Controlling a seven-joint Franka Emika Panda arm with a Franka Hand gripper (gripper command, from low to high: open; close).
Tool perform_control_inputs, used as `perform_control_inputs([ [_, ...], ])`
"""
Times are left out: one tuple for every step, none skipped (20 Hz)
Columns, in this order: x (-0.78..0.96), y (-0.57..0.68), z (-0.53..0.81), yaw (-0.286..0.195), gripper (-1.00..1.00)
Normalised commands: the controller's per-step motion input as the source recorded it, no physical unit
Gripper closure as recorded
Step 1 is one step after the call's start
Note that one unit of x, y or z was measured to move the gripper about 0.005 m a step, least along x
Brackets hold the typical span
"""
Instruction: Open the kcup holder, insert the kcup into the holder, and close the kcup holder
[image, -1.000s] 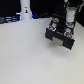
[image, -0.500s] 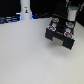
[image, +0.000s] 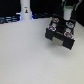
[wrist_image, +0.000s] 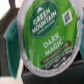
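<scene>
The kcup (wrist_image: 45, 37) fills the wrist view: a round green lid with white lettering and a white code square, close to the camera and tilted. Dark shapes flank it on both sides. In the exterior view the black kcup holder (image: 61, 34) stands on the white table toward the exterior view's right, with pale marks on its front. My gripper (image: 66, 20) hangs directly over the holder's top, shut on the kcup. The kcup itself is small but visible in the exterior view. Whether a drawer is pulled out is unclear at this size.
A white bottle-like object (image: 25, 10) with a dark mark stands at the back, toward the exterior view's left. The white table (image: 30, 55) spreads in front of the holder. A dark background runs along the far edge.
</scene>
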Motion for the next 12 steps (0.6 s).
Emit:
perform_control_inputs([
  [-0.25,-0.23,0.00,0.000,1.00],
  [-0.09,0.03,-0.21,0.024,1.00],
  [-0.07,0.01,-0.24,0.031,1.00],
  [-0.08,-0.01,-0.24,0.037,1.00],
  [-0.06,-0.04,-0.24,0.024,1.00],
  [-0.05,-0.06,-0.23,0.016,1.00],
  [0.00,-0.06,-0.19,0.002,1.00],
  [0.02,-0.06,-0.16,0.003,1.00],
  [0.03,-0.05,-0.19,0.005,1.00],
  [0.02,-0.05,-0.20,0.009,1.00],
  [0.03,-0.06,-0.20,0.004,1.00],
  [0.05,-0.07,-0.12,0.000,1.00],
])
